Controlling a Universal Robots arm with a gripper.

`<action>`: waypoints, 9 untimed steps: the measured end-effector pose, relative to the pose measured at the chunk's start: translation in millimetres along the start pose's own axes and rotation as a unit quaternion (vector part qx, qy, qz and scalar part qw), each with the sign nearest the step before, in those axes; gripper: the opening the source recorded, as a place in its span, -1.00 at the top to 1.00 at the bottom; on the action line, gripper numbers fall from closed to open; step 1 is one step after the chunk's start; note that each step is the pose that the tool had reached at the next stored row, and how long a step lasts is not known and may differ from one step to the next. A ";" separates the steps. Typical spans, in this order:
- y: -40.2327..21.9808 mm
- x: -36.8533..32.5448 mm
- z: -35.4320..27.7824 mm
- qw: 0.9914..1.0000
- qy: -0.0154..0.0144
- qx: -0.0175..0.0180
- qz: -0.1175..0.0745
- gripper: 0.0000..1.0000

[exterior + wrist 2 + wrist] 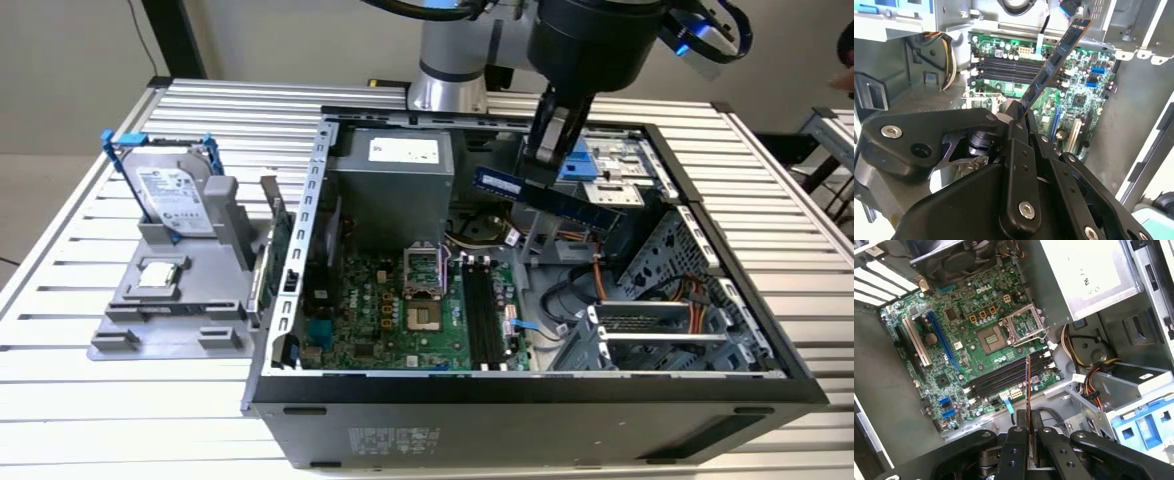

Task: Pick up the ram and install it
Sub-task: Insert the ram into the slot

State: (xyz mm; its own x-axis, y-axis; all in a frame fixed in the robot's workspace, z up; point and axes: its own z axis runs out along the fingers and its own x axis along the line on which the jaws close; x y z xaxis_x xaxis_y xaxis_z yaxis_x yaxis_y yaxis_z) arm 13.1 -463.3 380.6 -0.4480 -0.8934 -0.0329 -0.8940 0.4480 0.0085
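The pincer [541,160] is clamped on the ram [581,210], which hangs in the air over the open computer case [534,400] lying on the slatted desk [80,420]. In the exterior view the ram is tilted, its end toward the exterior view's right lower, and it sits above the inside of the case beside the grey power supply [387,190], well apart from the motherboard [387,320] below. In the second wrist view the black fingers [1016,135] grip the stick near its middle, and one end juts out past them with its chips showing. In the first wrist view the ram appears edge-on as a thin line [1028,385] rising from between the fingers, and it crosses in front of the long black memory slots [999,380] next to the CPU socket [991,337]. At the exterior view's left, a hard drive [174,190] stands upright in a grey holder [160,310] on the desk.
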 end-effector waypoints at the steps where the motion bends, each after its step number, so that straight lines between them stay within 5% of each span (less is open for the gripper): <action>1: 0.0 0.0 0.0 1.000 0.000 0.000 0.002 1.00; 5: 0.0 0.0 0.0 1.000 0.000 0.000 0.004 1.00; 9: 0.0 0.0 0.1 1.000 0.000 0.001 0.031 1.00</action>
State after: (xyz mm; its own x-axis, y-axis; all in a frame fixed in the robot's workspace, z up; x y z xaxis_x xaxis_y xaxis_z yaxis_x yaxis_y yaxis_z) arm 13.1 -463.3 380.5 -0.5033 -0.8635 -0.0329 -0.8641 0.5033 0.0086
